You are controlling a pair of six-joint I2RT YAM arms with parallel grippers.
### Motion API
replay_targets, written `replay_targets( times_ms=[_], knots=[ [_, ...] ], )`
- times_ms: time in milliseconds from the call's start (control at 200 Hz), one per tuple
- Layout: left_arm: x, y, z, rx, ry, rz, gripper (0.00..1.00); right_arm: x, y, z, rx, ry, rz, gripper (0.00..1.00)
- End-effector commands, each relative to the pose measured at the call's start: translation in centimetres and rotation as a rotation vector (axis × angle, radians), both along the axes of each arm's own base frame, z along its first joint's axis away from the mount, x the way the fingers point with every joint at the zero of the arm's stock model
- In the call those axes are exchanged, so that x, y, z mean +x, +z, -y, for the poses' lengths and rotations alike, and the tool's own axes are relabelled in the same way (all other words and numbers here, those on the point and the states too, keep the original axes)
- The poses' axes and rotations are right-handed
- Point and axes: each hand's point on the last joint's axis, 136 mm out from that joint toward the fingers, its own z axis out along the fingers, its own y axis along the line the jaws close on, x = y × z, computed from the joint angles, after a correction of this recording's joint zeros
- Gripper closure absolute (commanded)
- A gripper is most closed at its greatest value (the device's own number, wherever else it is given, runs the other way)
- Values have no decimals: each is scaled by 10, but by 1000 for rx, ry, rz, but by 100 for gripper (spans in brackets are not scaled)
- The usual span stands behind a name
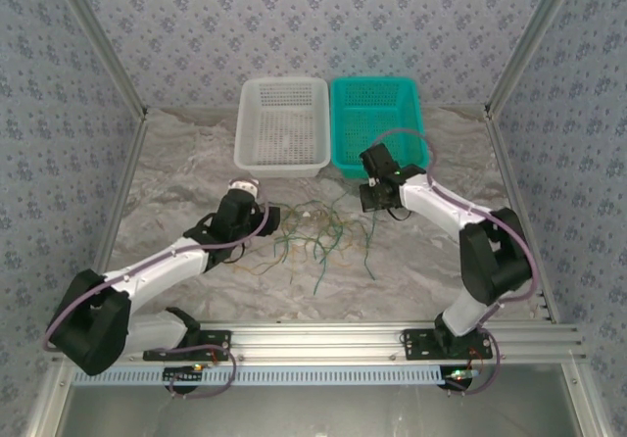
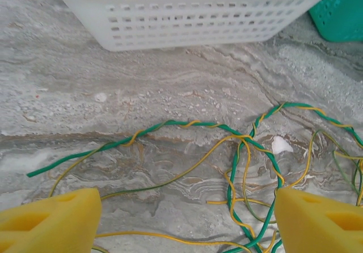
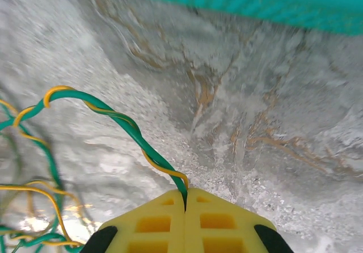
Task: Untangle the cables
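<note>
Tangled cables (image 1: 318, 236) on table (image 1: 176, 163); one strand gripped.
The heap is spread between the arms. A twisted green-yellow strand is pinched in the fully closed right gripper (image 3: 185, 199); the left gripper (image 2: 184, 210) is held spread wide, empty.

The table (image 1: 176, 163) has a grey, marble-veined top streaked with brown. At its far side stand two perforated plastic baskets, just beside each other: a white basket (image 1: 282, 168) on the left and a teal basket (image 1: 345, 168) on the right. Near their front walls, at mid-table, the cables (image 1: 318, 233) sprawl in a loose tangle of thin green and yellow strands, several twisted together in pairs.
</note>
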Motion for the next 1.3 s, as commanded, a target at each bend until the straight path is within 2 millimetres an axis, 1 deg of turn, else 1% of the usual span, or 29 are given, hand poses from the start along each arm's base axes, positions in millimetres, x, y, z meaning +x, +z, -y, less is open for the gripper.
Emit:
replay_targets(
  times_ms=[0, 65, 185, 290, 300, 310, 380, 445, 515, 595, 740, 835, 879, 944, 999, 1064, 1114, 1229, 1294],
  knots=[
    [6, 28, -2, -29, 16, 112, 19, 1, 43, -8, 65, 42, 84, 100],
    [7, 38, -3, -37, 11, 146, 18, -3, 56, -13, 100, 74, 106, 100],
    [6, 56, 5, -64, -44, 201, 17, -9, 78, -21, 162, 128, 144, 100],
    [4, 73, 8, -106, -76, 248, 16, -16, 97, -29, 210, 193, 180, 100],
    [4, 75, 7, -111, -77, 254, 16, -14, 110, -32, 223, 204, 208, 100],
    [4, 77, 8, -117, -80, 261, 16, -14, 115, -33, 227, 212, 220, 100],
    [4, 91, 5, -156, -91, 299, 15, -17, 135, -35, 233, 240, 272, 100],
    [6, 104, 0, -197, -86, 328, 15, -18, 155, -31, 234, 241, 324, 100],
    [7, 118, -4, -239, -97, 363, 14, -17, 174, -31, 237, 255, 372, 100],
    [9, 134, -7, -284, -108, 405, 14, -18, 196, -36, 258, 290, 421, 100],
    [15, 164, -9, -388, -164, 455, 14, -20, 234, -42, 300, 335, 513, 100],
    [14, 187, -2, -464, -263, 496, 15, -24, 253, -49, 340, 382, 562, 100],
    [12, 197, 3, -485, -311, 515, 17, -26, 263, -53, 353, 419, 597, 100],
    [11, 207, 10, -500, -375, 534, 22, -28, 270, -56, 387, 441, 618, 100],
    [8, 214, 19, -506, -442, 538, 24, -29, 274, -59, 406, 461, 627, 100],
    [3, 222, 28, -530, -509, 543, 25, -28, 274, -59, 404, 469, 632, 100],
    [0, 228, 33, -555, -550, 549, 28, -25, 272, -58, 396, 457, 631, 100],
    [-8, 234, 45, -593, -631, 527, 31, -17, 269, -53, 396, 398, 629, 100],
    [-13, 231, 55, -561, -668, 511, 31, -14, 267, -53, 403, 375, 629, 100]
  ],
)
